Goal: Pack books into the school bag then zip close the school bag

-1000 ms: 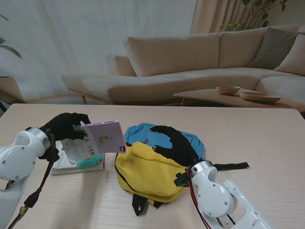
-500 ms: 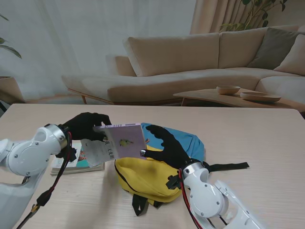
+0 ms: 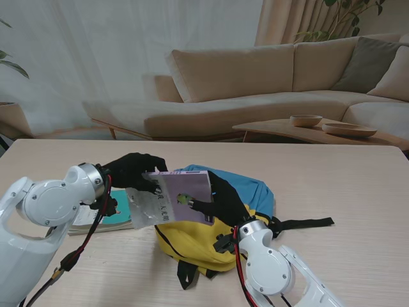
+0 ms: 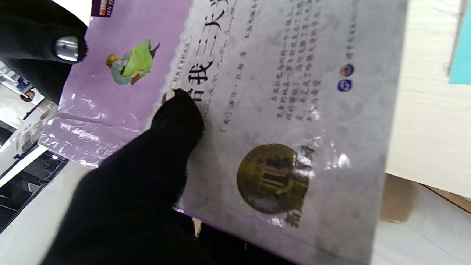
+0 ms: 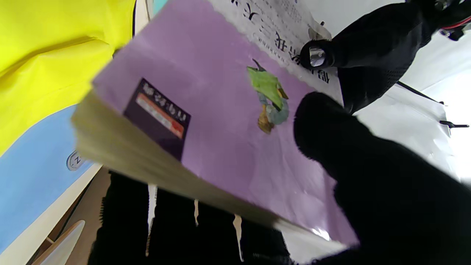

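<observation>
Both hands are on the same purple book [image 3: 182, 197]: the left hand [image 3: 131, 171] pinches its pale end, thumb pressed on the cover, while the right hand [image 3: 223, 199] is still closing around the opposite end, thumb on top and fingers underneath. That book hangs tilted over the yellow and blue school bag [image 3: 211, 240]. Farther left, a teal book [image 3: 118, 217] lies flat on the table [image 3: 345, 185].

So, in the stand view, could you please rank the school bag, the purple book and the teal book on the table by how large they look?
1. School bag, largest.
2. Purple book, held above the table by the left hand, so nearness may inflate it.
3. Teal book, smallest, though mostly hidden.
</observation>
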Available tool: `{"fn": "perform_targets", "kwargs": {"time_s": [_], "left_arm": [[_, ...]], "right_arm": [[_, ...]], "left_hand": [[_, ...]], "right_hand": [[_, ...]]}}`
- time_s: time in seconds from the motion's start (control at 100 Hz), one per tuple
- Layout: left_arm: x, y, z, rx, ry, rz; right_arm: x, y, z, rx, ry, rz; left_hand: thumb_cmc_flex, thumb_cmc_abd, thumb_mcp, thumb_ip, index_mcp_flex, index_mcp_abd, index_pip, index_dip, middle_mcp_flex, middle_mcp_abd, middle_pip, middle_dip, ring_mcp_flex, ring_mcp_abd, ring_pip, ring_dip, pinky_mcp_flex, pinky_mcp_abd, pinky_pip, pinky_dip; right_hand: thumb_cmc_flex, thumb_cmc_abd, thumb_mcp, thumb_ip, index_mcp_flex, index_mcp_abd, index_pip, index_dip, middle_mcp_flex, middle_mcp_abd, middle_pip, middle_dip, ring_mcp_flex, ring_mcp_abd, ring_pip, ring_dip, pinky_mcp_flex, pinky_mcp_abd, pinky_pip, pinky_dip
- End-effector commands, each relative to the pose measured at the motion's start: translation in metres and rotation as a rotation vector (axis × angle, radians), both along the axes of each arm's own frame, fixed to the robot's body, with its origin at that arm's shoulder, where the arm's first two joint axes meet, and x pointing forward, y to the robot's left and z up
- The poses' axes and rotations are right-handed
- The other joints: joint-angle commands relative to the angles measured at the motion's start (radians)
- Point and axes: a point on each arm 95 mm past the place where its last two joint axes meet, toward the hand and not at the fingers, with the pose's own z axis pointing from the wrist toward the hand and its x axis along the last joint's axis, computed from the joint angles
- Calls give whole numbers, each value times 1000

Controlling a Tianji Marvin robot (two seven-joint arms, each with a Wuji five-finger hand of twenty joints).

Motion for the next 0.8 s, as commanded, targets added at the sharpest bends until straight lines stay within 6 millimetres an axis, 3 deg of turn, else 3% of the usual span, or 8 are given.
{"fn": "perform_targets", "kwargs": {"time_s": [0.0, 0.11, 0.19, 0.29, 0.45, 0.62, 0.7, 0.79], "left_arm": [[-2, -6, 4, 1, 3, -25], [-2, -12, 5, -10, 12, -45], [-2, -14, 6, -9, 10, -56], [-2, -15, 6, -14, 14, -60], [-3, -16, 6, -30, 13, -54], [-5, -14, 4, -57, 32, -39], [-7, -12, 3, -78, 41, -31], [-10, -9, 2, -101, 51, -21]], "right_arm": [[-4, 7, -2, 23, 9, 20], [-5, 8, -2, 53, 18, 14], [-5, 9, -2, 75, 26, 13], [-6, 9, -1, 121, 57, 15], [-7, 8, 0, 159, 98, 19], [-6, 8, 2, 206, 121, -17], [-5, 7, 3, 215, 127, -30], [-4, 6, 4, 234, 139, -42]], "left_hand": [[145, 153, 76, 126, 103, -93, 124, 120, 25, -7, 60, 17, 33, 20, 29, 9, -7, 24, 35, 24], [146, 154, 73, 126, 101, -93, 123, 120, 23, -6, 58, 15, 33, 19, 26, 7, -7, 22, 34, 23], [147, 155, 70, 126, 98, -92, 122, 119, 20, -8, 55, 15, 31, 18, 24, 7, -8, 21, 34, 23], [150, 156, 66, 125, 95, -91, 120, 116, 15, -9, 49, 11, 27, 19, 20, 5, -10, 18, 30, 21], [159, 159, 54, 122, 78, -73, 108, 84, 16, -6, 25, -13, 24, 20, -3, -8, -11, 16, 26, 17], [120, 142, 15, 129, -39, -16, 86, -147, -16, 6, -142, -69, -38, 23, -123, -87, -52, -14, -46, -39], [36, 135, -17, 139, -120, 37, 38, -289, -166, 47, -75, -246, -112, 17, -227, -142, -107, -33, -115, -90], [-114, 163, 5, 150, -174, 102, -103, -395, -308, 47, -53, -490, -203, 6, -327, -188, -161, -45, -177, -116]], "right_hand": [[57, -23, 47, -38, 79, -29, 27, 0, 86, 11, -19, 4, 84, 12, 19, 9, 69, -7, 37, 9], [110, 22, 79, -19, 242, -60, 26, 2, 258, 18, -65, -13, 218, 36, 47, 9, 167, 29, 77, -17], [217, -6, 89, -145, 345, -110, 187, -172, 419, 29, -105, -32, 328, 62, 96, 8, 248, 70, 141, -64], [363, 58, 42, -131, 507, -135, 294, -202, 591, 54, -148, -48, 442, 103, 173, 23, 348, 125, 218, -69], [396, 28, 137, -144, 677, -166, 273, 120, 614, 93, 10, 40, 525, 179, 369, 93, 458, 163, 377, -69], [410, -7, 180, -151, 744, -155, 282, 305, 599, 134, 99, 145, 583, 203, 508, 128, 550, 179, 480, -54], [414, -14, 191, -155, 765, -154, 267, 383, 597, 141, 104, 180, 596, 206, 535, 132, 567, 177, 499, -50], [419, -19, 198, -155, 780, -149, 264, 427, 597, 149, 110, 201, 613, 207, 552, 135, 587, 175, 513, -46]]}}
